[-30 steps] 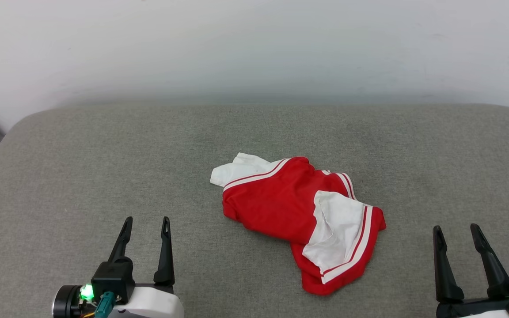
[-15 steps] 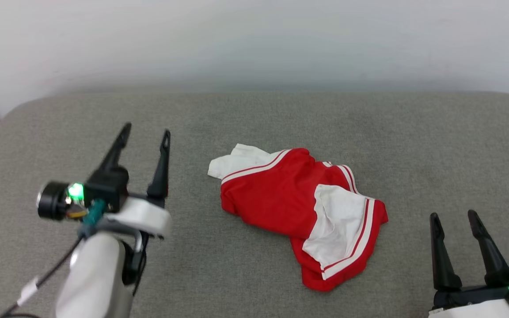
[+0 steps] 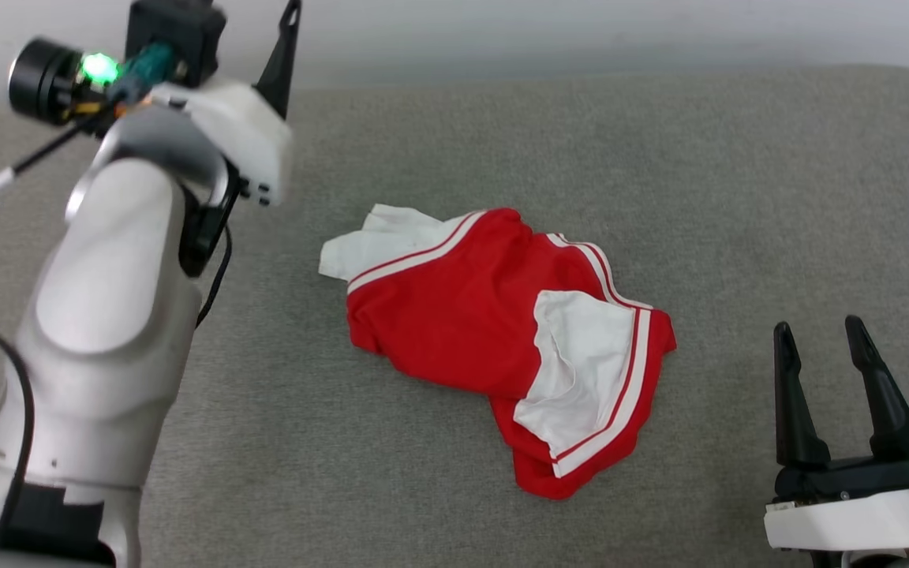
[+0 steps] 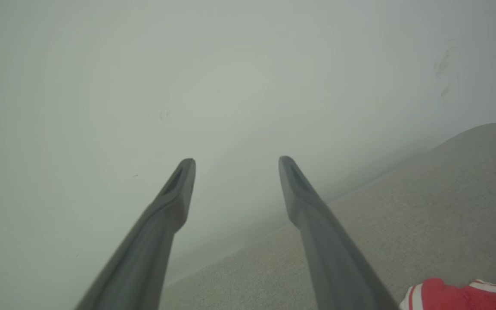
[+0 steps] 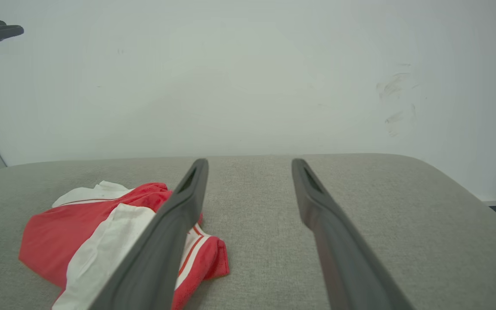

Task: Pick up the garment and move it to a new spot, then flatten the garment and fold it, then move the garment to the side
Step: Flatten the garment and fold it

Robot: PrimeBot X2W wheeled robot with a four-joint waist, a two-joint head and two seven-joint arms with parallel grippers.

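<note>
We lift our left gripper (image 4: 236,160), released and empty, from the bench's (image 3: 738,197) near edge toward its far-left corner, starting our reach for the untouched garment (image 3: 454,315); our right gripper (image 3: 817,325) idles open.

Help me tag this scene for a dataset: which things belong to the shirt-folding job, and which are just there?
Belongs to the job:
- garment, crumpled, untouched
- left tool, open, empty
- right tool, open, empty

Just there:
- grey padded surface under the garment
- white wall behind it
- scuff marks on that wall
</note>
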